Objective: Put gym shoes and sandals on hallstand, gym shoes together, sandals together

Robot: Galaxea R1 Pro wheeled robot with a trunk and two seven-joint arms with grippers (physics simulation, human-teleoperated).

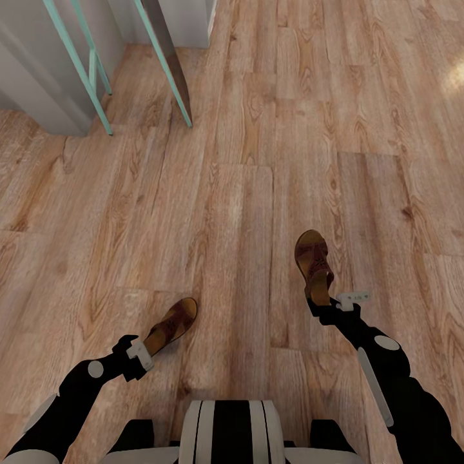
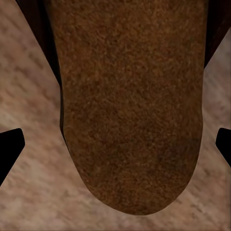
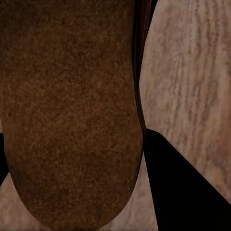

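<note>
**Two sandals at the grippers, plank floor below**

The corridor floor (image 1: 258, 129) is light brown wood-grain planking, with a pale glare patch at the far right. Taking the robot's striped trunk (image 1: 231, 432) as the landmark: far ahead and to its left stands a light grey unit (image 1: 38, 77) with thin teal bars (image 1: 80, 67) slanting across it, its base on the planks.

Just ahead of the trunk and to its left, the left sandal (image 1: 173, 325) is flat brown leather with a tan footbed and a rounded toe, angled away to the right. The left gripper (image 1: 145, 353) is at the sandal's heel end; in the left wrist view the grainy brown sole (image 2: 130, 106) runs between two black fingertips (image 2: 9, 147), which look set apart beside it, so whether they clamp it I cannot tell.

Ahead of the trunk and to its right, the right sandal (image 1: 314, 265) shows wide dark straps and points away. The right gripper (image 1: 325, 303) meets its heel; the right wrist view has a black finger (image 3: 183, 187) touching the sole's edge (image 3: 72, 110), the grip itself unclear.
</note>
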